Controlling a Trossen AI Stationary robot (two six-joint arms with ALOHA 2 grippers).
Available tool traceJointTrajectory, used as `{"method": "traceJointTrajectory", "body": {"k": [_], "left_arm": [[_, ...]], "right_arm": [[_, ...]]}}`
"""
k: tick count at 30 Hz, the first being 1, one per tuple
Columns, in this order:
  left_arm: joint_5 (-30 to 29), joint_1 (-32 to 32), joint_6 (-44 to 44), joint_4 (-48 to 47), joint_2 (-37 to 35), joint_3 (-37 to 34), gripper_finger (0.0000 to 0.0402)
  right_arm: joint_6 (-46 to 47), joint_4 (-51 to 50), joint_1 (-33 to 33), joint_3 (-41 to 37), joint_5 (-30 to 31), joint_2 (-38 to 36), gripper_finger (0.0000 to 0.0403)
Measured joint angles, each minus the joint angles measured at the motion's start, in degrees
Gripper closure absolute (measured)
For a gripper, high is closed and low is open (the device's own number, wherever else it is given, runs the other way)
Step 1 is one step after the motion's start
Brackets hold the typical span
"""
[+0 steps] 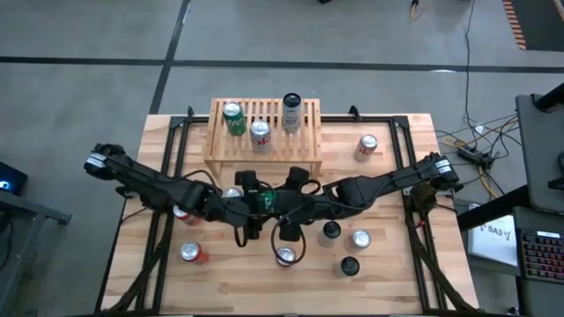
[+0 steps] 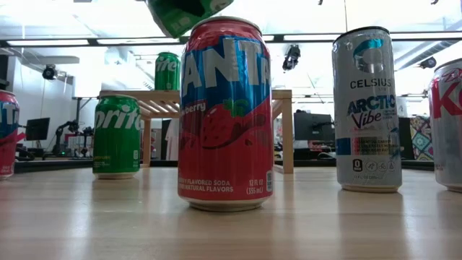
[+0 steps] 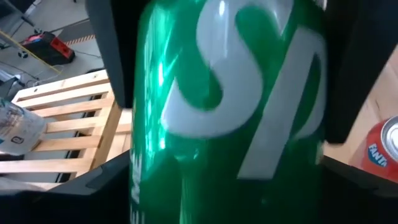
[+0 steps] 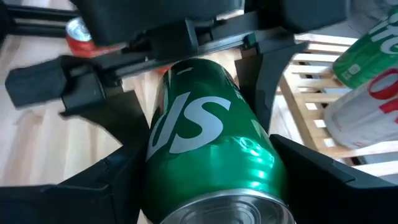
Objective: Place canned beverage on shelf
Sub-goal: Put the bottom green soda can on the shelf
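Tabletop (image 1: 388, 273) mid: Sprite can (image 4: 205, 149) mostly hidden.

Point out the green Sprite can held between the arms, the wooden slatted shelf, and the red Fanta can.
Green Sprite can (image 4: 205, 137): right wrist view, its printed side.
Light-wood slatted shelf (image 1: 308, 141): high view, slats.
Red Fanta can (image 2: 225, 115): low view, label middle.

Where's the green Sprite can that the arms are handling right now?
The green Sprite can is off the table at its middle, between the left pincer and right pincer, just in front of the shelf.
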Motion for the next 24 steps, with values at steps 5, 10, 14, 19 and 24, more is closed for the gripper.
{"method": "traceJointTrajectory", "body": {"k": [5,10,14,19,24], "left_arm": [[-1.14,0.00,-0.97,-1.59,1.96,1.68,0.0111],[-5.07,-0.34,-2.15,-0.87,2.51,1.59,0.0127],[-9.58,-0.16,-1.31,1.59,1.41,-2.24,0.0127],[-9.56,-0.41,-1.01,9.51,-3.82,-8.43,0.0127],[-6.27,-0.42,1.64,23.24,-12.18,-15.85,0.0127]], "right_arm": [[0.07,-0.12,-0.09,-0.07,-0.33,0.00,0.0121],[0.01,1.17,-0.05,-0.07,-0.03,0.00,0.0070],[0.81,0.96,-0.13,2.17,0.92,-0.31,0.0028],[-0.85,-0.35,0.53,6.19,1.54,-1.05,0.0023],[-2.47,-3.41,0.59,9.34,1.39,-2.85,0.0021]]}}
